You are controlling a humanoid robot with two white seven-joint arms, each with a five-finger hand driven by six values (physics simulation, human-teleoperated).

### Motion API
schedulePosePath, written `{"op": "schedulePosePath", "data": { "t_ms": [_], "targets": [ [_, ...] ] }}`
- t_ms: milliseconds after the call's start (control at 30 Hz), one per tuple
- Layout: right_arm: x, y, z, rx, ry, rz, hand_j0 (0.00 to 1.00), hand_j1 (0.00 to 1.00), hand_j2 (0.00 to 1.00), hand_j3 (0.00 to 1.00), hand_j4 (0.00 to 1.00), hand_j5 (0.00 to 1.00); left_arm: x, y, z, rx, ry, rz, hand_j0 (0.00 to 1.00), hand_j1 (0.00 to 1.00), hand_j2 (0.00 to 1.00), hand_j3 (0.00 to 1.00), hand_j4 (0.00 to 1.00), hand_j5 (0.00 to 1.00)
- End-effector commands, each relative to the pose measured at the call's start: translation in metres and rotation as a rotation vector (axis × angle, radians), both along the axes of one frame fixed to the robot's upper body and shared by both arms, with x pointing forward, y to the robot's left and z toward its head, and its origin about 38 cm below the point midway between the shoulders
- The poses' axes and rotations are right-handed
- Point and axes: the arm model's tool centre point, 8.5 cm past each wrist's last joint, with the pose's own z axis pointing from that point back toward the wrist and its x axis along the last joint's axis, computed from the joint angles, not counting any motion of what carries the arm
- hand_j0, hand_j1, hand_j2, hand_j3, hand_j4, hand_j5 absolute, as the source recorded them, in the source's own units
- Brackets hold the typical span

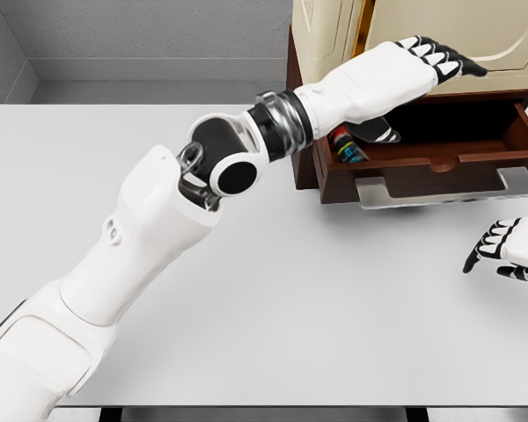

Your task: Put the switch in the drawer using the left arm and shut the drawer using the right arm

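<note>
The switch (346, 146) lies in the left end of the open drawer (440, 163) at upper right — dark, with coloured marks. Above it the left hand (422, 66) hovers, fingers spread, holding nothing. The right hand (509, 251) rests at the bench's (273, 299) right edge, fingers loosely spread.

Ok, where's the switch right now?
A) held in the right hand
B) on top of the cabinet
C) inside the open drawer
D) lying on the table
C: the switch lies inside the open drawer, just below the left hand, whose fingers are spread and hold nothing.
</note>
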Motion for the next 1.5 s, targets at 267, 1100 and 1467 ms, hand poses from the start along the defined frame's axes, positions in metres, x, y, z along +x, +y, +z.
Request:
{"op": "schedulePosePath", "data": {
  "t_ms": [267, 1100, 1467],
  "targets": [
    [0.001, 0.000, 0.000, 0.016, -0.001, -0.007, 0.61, 0.61, 0.61, 0.61, 0.61, 0.61, -0.048, -0.001, 0.021, -0.096, -0.078, -0.130, 1.00, 1.00, 1.00, 1.00, 1.00, 1.00],
    [0.010, 0.007, 0.011, 0.095, -0.051, -0.024, 0.62, 0.62, 0.62, 0.62, 0.62, 0.62, -0.052, 0.350, -0.075, -0.145, 0.099, 0.221, 1.00, 1.00, 1.00, 1.00, 1.00, 1.00],
    [0.015, 0.001, 0.011, 0.110, -0.066, -0.049, 0.63, 0.63, 0.63, 0.63, 0.63, 0.63, -0.062, 0.379, -0.124, -0.027, 0.283, 0.288, 1.00, 1.00, 1.00, 1.00, 1.00, 1.00]
  ]
}}
